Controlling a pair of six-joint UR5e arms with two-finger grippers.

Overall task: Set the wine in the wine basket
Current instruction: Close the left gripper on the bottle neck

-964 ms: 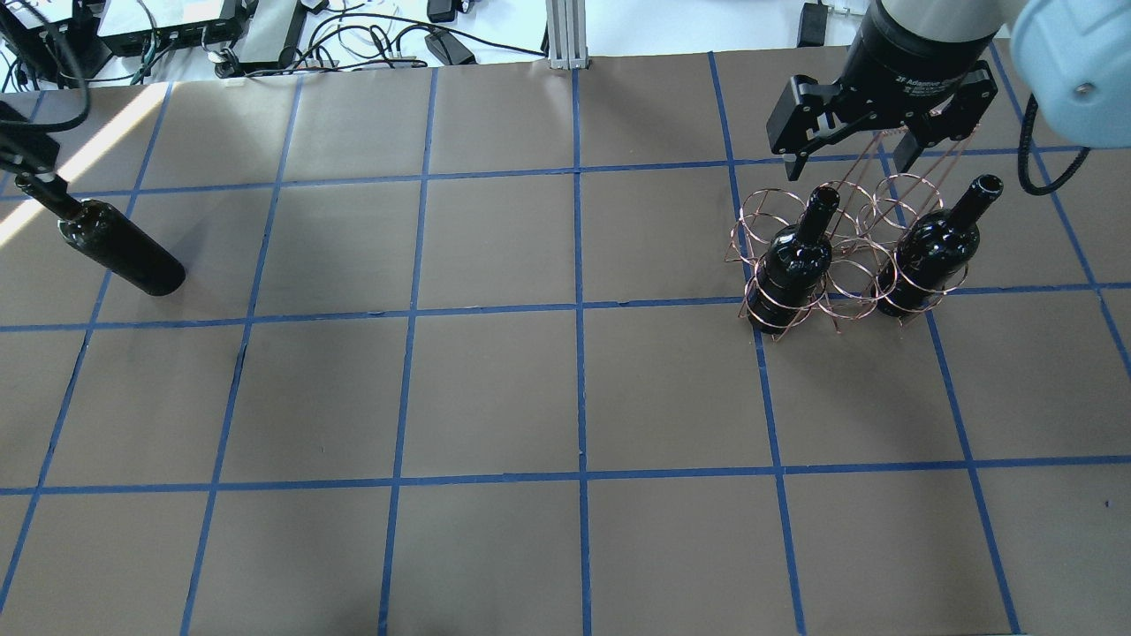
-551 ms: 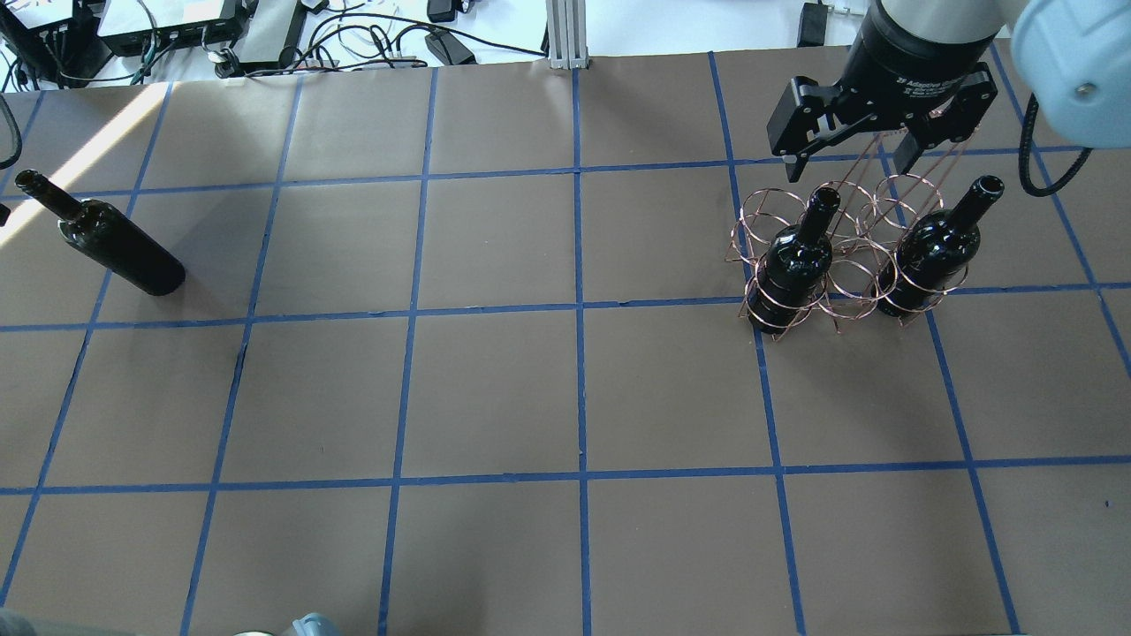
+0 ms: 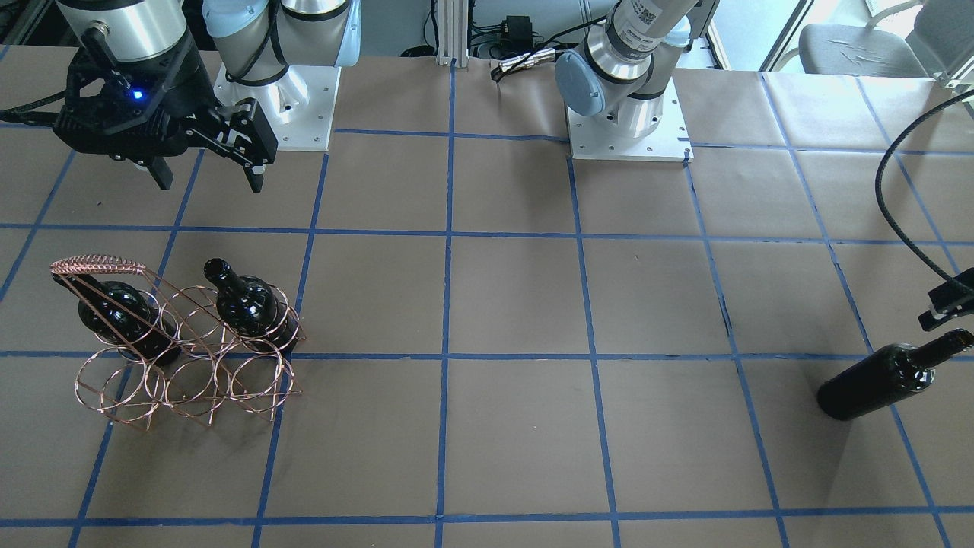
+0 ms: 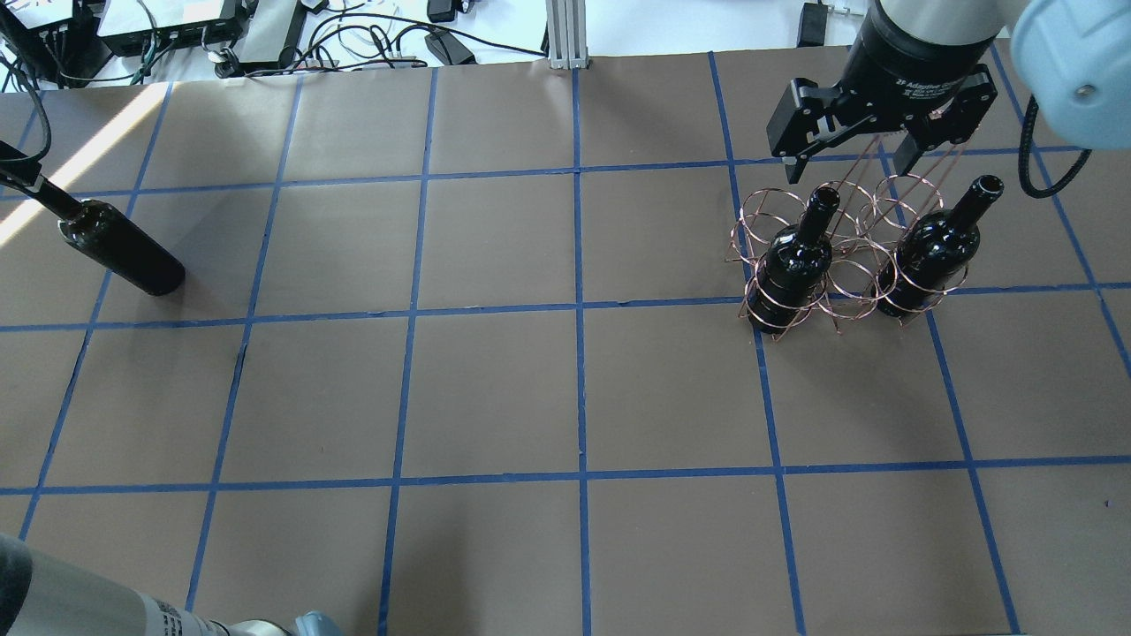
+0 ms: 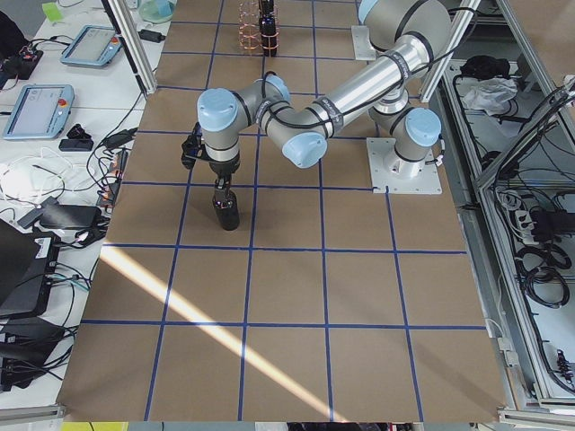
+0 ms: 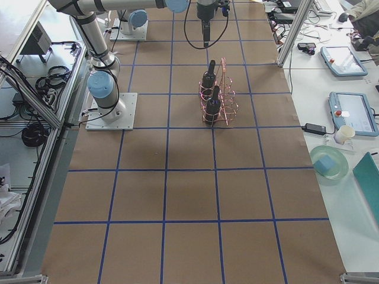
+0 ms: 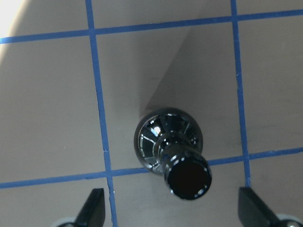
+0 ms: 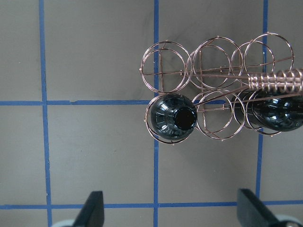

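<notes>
Pose: left arm (image 5: 359,85) stretched far out, left gripper (image 7: 169,198) pointing straight down, fingers (image 7: 94,208) spread wide. Right gripper (image 4: 850,168) also points downward, jaws well apart.

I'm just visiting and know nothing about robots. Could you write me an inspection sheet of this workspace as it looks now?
Surface: brown table with a blue tape grid.
Job's things: wine basket holds a stored bottle and a second stored bottle in the end rings of one row; four rings empty. Third wine bottle stands alone at the robot's left.
Clutter: nothing seen on the table.
Grippers: left gripper open above the third bottle's neck; right gripper open, hanging above the basket.
Cables: black cable loops from the left arm; cable tangle beyond the table.
Surroundings: tablet-like screens on side benches.
</notes>
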